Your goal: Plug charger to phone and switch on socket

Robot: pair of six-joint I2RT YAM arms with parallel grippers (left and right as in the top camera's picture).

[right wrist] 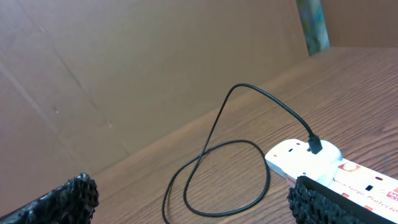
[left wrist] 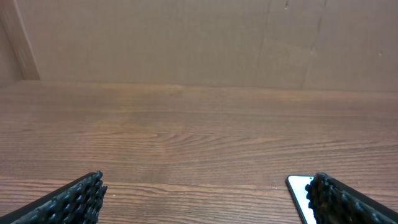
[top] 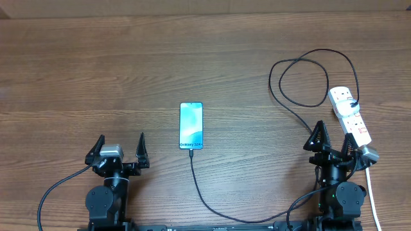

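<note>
My left gripper (top: 121,144) and right gripper (top: 334,135) both spread wide, released, charger (top: 191,163) tip meeting the phone (top: 191,123) (plug in socket (top: 351,118))

1. The overhead view looks straight down on the table (top: 96,77) from well above. It takes in the phone (top: 191,125), the cable (top: 192,168) and the socket (top: 350,115) together.
2. The left wrist view sits low, close over the tabletop. It faces level across the table to a brown wall (left wrist: 186,37), with its own fingers (left wrist: 74,202) in the bottom corners. It shares one phone corner with the overhead view.
3. The right wrist view is also low but tilted. It looks closely at the socket's end and the cable loop, which also show in the overhead view.
</note>
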